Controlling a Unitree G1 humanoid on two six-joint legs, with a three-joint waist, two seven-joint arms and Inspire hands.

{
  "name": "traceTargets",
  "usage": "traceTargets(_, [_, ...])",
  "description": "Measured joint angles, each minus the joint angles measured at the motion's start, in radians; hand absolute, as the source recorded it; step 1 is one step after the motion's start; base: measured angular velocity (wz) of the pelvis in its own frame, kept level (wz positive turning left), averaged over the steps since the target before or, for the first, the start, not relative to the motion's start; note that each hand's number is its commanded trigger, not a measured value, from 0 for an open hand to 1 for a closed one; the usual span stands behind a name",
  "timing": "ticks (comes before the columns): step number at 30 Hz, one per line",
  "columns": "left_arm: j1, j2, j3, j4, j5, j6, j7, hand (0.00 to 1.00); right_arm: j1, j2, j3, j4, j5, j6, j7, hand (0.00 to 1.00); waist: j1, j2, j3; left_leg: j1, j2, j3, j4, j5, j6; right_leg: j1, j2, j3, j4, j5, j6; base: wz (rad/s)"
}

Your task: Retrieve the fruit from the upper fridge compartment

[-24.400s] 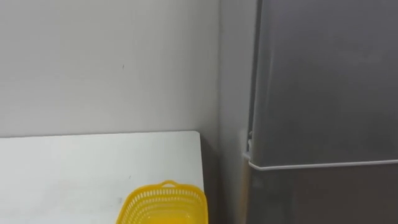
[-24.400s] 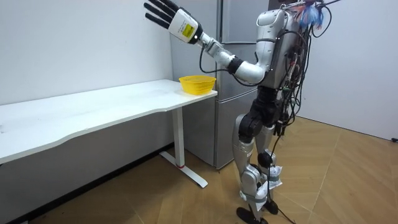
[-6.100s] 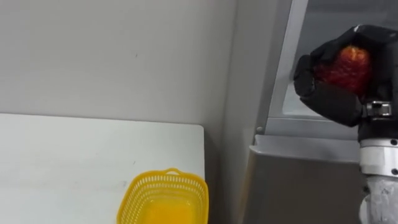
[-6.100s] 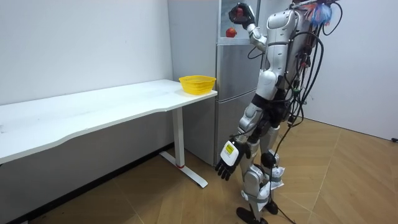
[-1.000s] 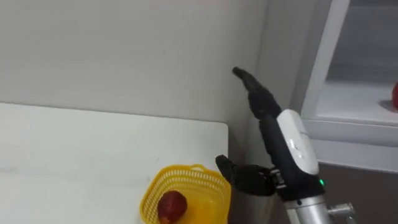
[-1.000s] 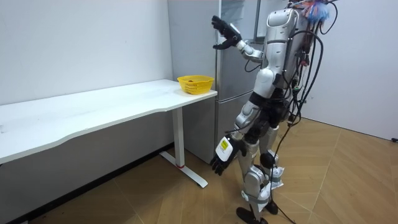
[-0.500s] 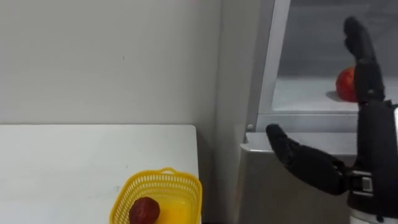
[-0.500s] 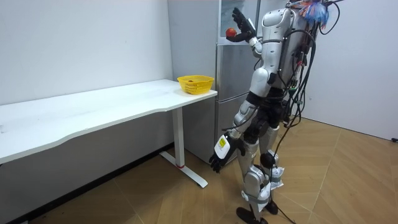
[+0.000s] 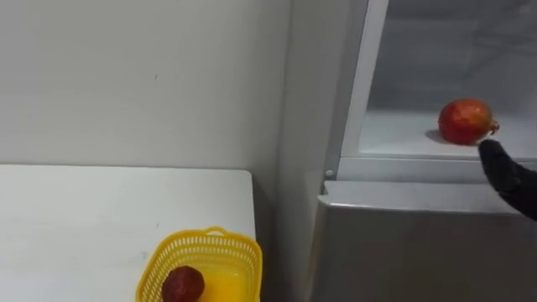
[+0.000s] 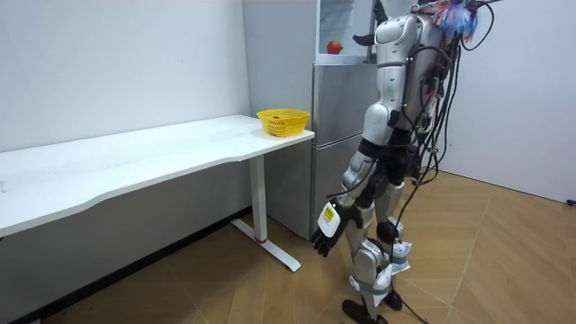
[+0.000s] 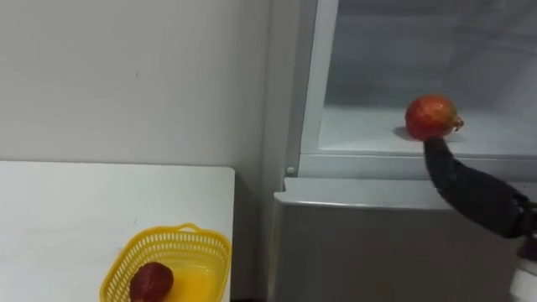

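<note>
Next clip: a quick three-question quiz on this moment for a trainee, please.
1. True or false: a dark red fruit lies in the yellow basket.
2. The round red fruit lies: A) in the open fridge; B) in the basket; C) in a hand.
3. Which hand reaches up toward that round fruit?
Key: 1 true; 2 A; 3 the right hand. The left hand hangs low, open.

We find the basket [image 9: 241, 256] by the right edge of the surface [image 9: 84, 218] with a fruit [image 9: 183, 283] in it, the fridge [image 9: 403, 243] just right of the surface, a second fruit [image 9: 464, 121] on its upper shelf [image 9: 394, 134], and the right robot hand [image 11: 474, 197] just before that second fruit.
</note>
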Motion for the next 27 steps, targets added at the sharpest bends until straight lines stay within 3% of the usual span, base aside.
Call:
traceTargets(2, [-0.005,0.009,0.027,-0.010,0.001,0.000,-0.014,0.00,-0.046,-0.031,-0.030,0.052,0.030,0.016,-0.010,0.00,0.001,-0.008,-0.0007,-0.012,0.000,-0.002,0.000,0.000,0.000,-0.004,0.000,-0.002,0.000,0.000,0.000,0.04])
traceTargets(5, [-0.017,0.032,0.027,-0.011,0.001,0.000,-0.024,0.00,-0.106,-0.072,-0.036,0.100,0.036,0.028,-0.017,0.00,0.001,-0.018,0.0098,-0.014,0.000,-0.005,0.001,0.001,-0.001,-0.005,0.000,-0.008,-0.001,0.000,0.000,0.03])
traceTargets(8, [-0.016,0.049,0.027,-0.011,0.002,0.001,-0.041,0.00,-0.172,-0.115,-0.035,0.183,0.055,0.032,-0.016,0.00,0.002,-0.031,0.0107,-0.014,-0.001,-0.009,0.001,0.001,-0.001,-0.006,-0.002,-0.014,-0.003,-0.001,0.000,0.05])
traceTargets(13, [-0.012,0.062,0.028,-0.032,0.001,0.015,-0.040,0.00,-0.222,-0.153,-0.023,0.253,0.110,0.086,0.012,0.00,0.009,-0.054,0.0066,-0.013,-0.001,-0.014,0.002,0.001,0.000,-0.005,-0.002,-0.015,-0.001,-0.001,0.001,0.02])
traceTargets(19, [0.007,0.064,0.058,-0.067,0.030,0.022,-0.046,0.00,-0.331,-0.219,0.044,0.362,0.204,0.136,0.118,0.00,0.008,-0.058,0.0061,-0.029,-0.001,-0.028,0.021,-0.001,0.000,-0.010,-0.006,-0.033,0.007,-0.001,0.000,0.07])
traceTargets(22, [0.023,0.065,0.066,-0.102,0.043,0.026,-0.063,0.00,-0.388,-0.226,0.056,0.394,0.223,0.143,0.168,0.00,0.008,-0.055,0.0077,-0.036,0.000,-0.039,0.030,-0.001,-0.001,-0.013,-0.008,-0.051,0.018,-0.001,0.000,0.10])
traceTargets(27, [0.043,0.067,0.070,-0.153,0.043,0.033,-0.104,0.00,-0.414,-0.296,0.102,0.473,0.315,0.146,0.225,0.00,0.030,-0.061,0.0034,-0.038,-0.003,-0.054,0.037,-0.001,-0.001,-0.006,-0.010,-0.062,0.015,-0.002,-0.001,0.09])
